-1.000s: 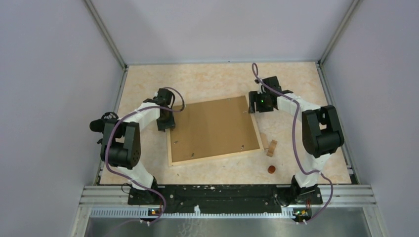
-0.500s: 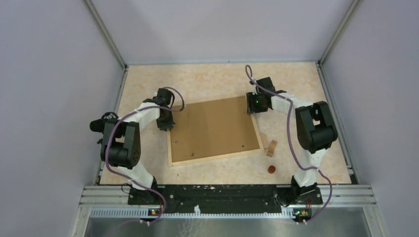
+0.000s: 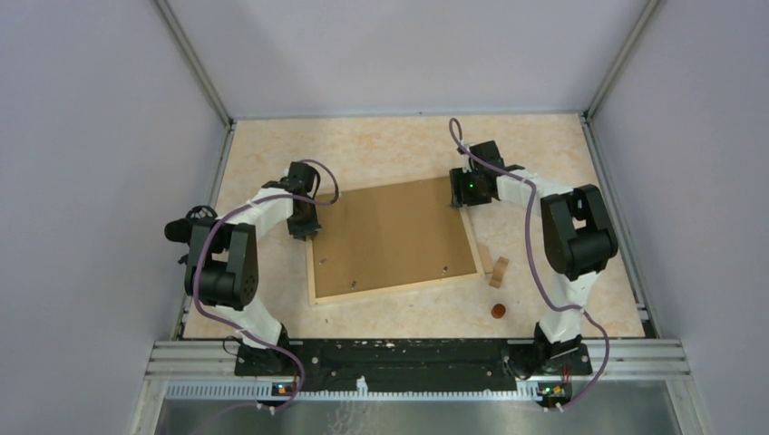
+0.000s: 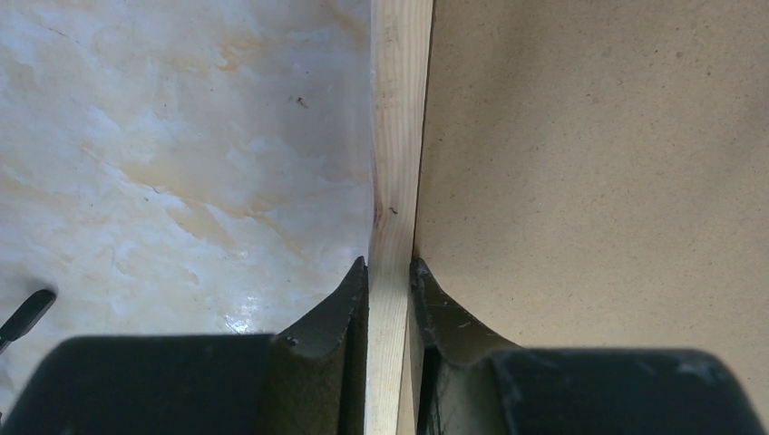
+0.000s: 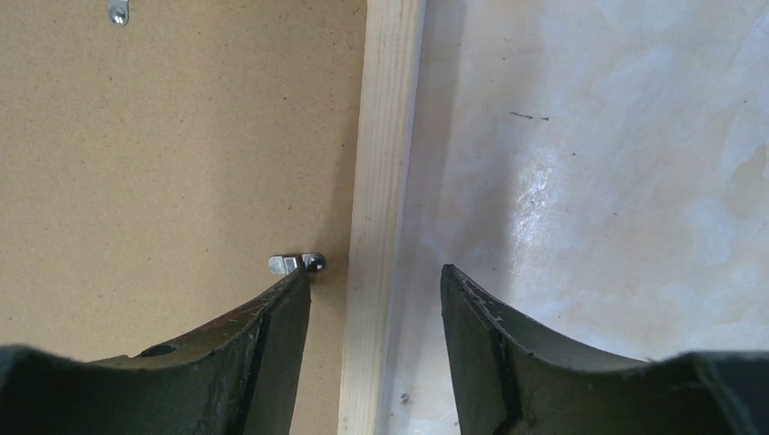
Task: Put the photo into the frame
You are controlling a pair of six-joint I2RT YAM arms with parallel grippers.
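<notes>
— Wood nearest the arms' bases: what is it?
— Two small wooden blocks (image 3: 499, 270), close together on the marbled tabletop (image 3: 399, 145). A small round brown disc (image 3: 497, 311) lies nearer still.
— And the frame (image 3: 390, 291)?
— Flat on the tabletop, just left of the blocks. The photo (image 3: 390, 236) lies inside it, plain brown back upward, reaching the slats. A small metal clip (image 5: 297, 264) sits on the board beside the right slat.
— Which way does it run?
— Long axis left to right, turned a little so the right end sits farther off.
— The jaws?
— The left jaws are clamped on the left slat near the far left corner, one finger outside and one on the board side. The right jaws stand apart astride the right slat at the far right corner, gripping nothing.
— Any change?
— Frame and photo lie as they did a second ago. The right arm (image 3: 571, 227) has edged leftward.
</notes>
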